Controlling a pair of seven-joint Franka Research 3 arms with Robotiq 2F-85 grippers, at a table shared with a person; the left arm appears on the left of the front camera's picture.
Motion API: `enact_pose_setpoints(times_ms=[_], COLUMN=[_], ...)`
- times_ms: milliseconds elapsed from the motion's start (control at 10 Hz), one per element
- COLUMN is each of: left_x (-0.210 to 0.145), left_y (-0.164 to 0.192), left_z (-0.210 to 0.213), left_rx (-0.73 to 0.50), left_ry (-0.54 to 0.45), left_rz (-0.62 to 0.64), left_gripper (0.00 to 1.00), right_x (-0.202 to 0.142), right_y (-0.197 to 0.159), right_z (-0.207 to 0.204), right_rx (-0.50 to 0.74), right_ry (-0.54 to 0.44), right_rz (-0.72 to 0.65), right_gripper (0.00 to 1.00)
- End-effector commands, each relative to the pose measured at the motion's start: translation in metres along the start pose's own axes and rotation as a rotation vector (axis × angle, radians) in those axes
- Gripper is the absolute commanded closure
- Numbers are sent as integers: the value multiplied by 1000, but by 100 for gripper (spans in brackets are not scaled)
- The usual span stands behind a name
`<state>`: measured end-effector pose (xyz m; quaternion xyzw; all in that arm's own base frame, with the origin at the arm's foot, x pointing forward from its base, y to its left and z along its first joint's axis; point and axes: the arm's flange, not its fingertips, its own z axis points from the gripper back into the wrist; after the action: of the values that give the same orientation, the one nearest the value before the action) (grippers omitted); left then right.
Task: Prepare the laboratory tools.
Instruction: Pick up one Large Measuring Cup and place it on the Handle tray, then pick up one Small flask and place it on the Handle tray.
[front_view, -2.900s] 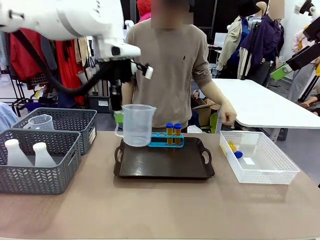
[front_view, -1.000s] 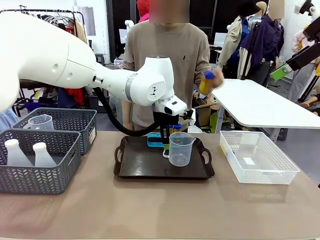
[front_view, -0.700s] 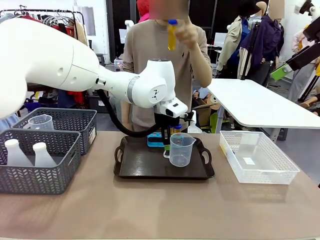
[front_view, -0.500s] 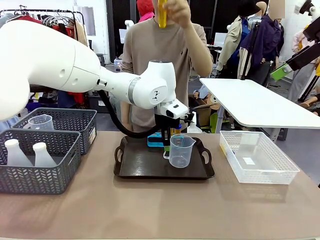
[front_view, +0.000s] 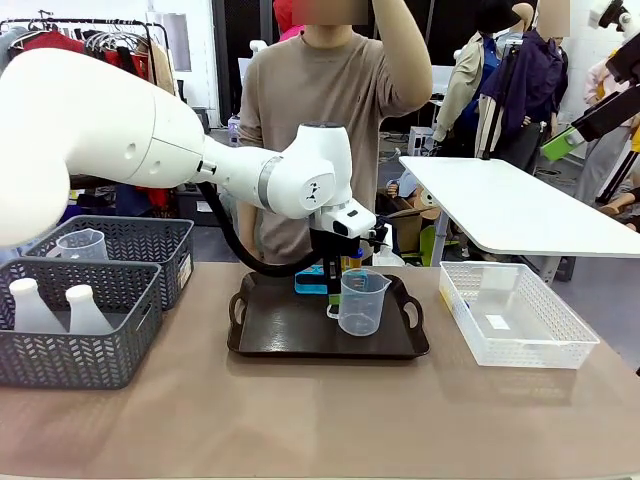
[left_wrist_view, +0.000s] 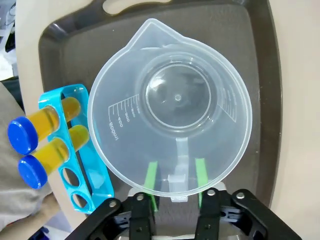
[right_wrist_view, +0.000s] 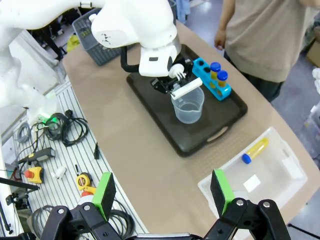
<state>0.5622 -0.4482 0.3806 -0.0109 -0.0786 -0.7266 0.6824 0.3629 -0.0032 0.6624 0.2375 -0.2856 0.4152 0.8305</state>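
Note:
The clear beaker (front_view: 362, 300) stands upright on the black tray (front_view: 290, 335), right of its middle. My left gripper (left_wrist_view: 176, 176) is open just behind it, with one green pad on each side of the beaker's handle (left_wrist_view: 178, 155) and a small gap to each. The blue rack (left_wrist_view: 75, 165) lies beside the beaker with two amber tubes (left_wrist_view: 47, 122) in it. Two white flasks (front_view: 30, 305) stand in the near grey basket. In the right wrist view, an amber tube (right_wrist_view: 255, 150) lies in the white basket (right_wrist_view: 280, 172). My right gripper (right_wrist_view: 163, 192) hangs open high above the table.
A second clear beaker (front_view: 82, 245) sits in the far grey basket (front_view: 150, 240) at the left. The white basket (front_view: 515, 340) stands right of the tray. A person (front_view: 330, 120) stands behind the tray with one arm raised. Bare table lies in front of the tray.
My left arm carried the beaker over the tray and set it down; the jaws have just come off its handle. The person's hand lifted a tube up out of the picture.

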Motion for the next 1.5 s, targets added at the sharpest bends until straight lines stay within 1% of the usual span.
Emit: enact_pose_setpoints(times_ms=[0, 100, 700, 800, 900, 1000, 1400], left_x=[0, 0, -6, -4, -4, -1, 0], left_y=[1, 3, -6, -7, -11, -1, -3], left_z=[5, 5, 25, 27, 29, 21, 19], left_rx=[4, 3, -16, -42, -52, -14, -29], left_ry=[15, 14, 14, 28, 56, 22, 30], left_rz=[16, 17, 28, 8, 20, 12, 9], left_gripper=[6, 0, 0, 0, 0, 0, 0], right_x=[2, 2, 2, 2, 2, 2, 2], right_y=[0, 0, 0, 0, 0, 0, 0], right_z=[1, 1, 1, 1, 1, 1, 1], right_rx=[16, 16, 16, 16, 16, 16, 16], right_ry=[-23, -23, -23, -23, -23, -23, -23], right_rz=[5, 5, 5, 5, 5, 5, 5], right_gripper=[0, 0, 0, 0, 0, 0, 0])
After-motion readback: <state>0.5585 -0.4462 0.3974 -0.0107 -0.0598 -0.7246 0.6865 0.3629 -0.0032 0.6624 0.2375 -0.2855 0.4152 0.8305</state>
